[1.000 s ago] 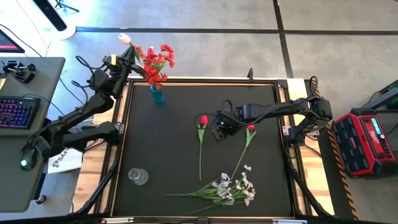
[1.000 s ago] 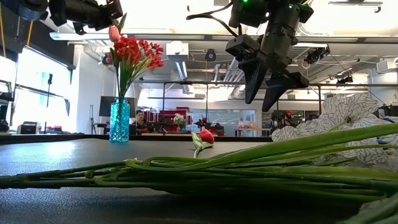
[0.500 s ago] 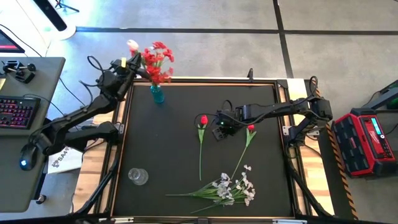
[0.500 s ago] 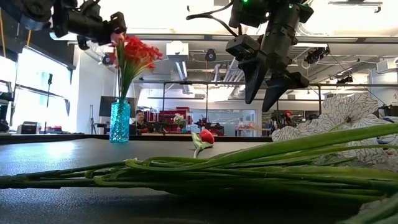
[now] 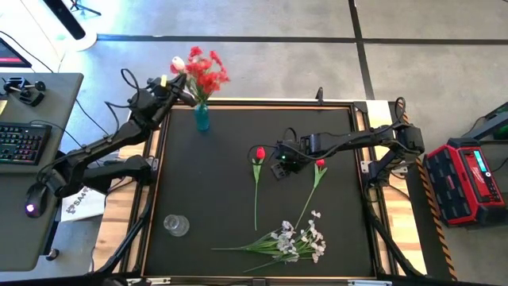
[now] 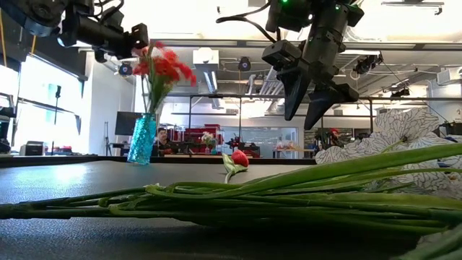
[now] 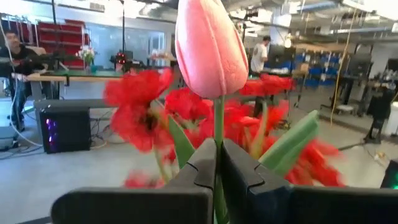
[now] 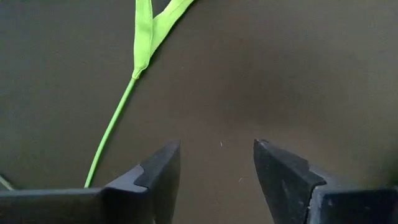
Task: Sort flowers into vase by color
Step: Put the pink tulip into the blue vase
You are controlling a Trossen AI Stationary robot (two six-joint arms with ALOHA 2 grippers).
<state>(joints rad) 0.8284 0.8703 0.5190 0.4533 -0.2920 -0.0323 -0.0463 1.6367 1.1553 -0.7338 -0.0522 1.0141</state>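
Two dark tool fingers (image 7: 205, 168) pinch the stem below smooth pink bud (image 7: 210, 46).

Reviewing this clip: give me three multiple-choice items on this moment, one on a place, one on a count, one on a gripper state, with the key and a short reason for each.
1. Where does the blue vase stand?
A. at the table's far edge, near the left arm
B. at the table's centre
C. beside the white blossoms

2. How many single red buds lie on the table?
A. none
B. two
C. four

3. What is the left gripper doing?
A. hanging open and empty
B. shut on a white spray
C. shut on the pink tulip's stem

Key:
1 A: the high view shows the vase by the far edge, under the left arm's reach.
2 B: one red bud and another lie either side of the right gripper, which hovers open.
3 C: in the left wrist view the fingers close on the stem below the pink tulip.
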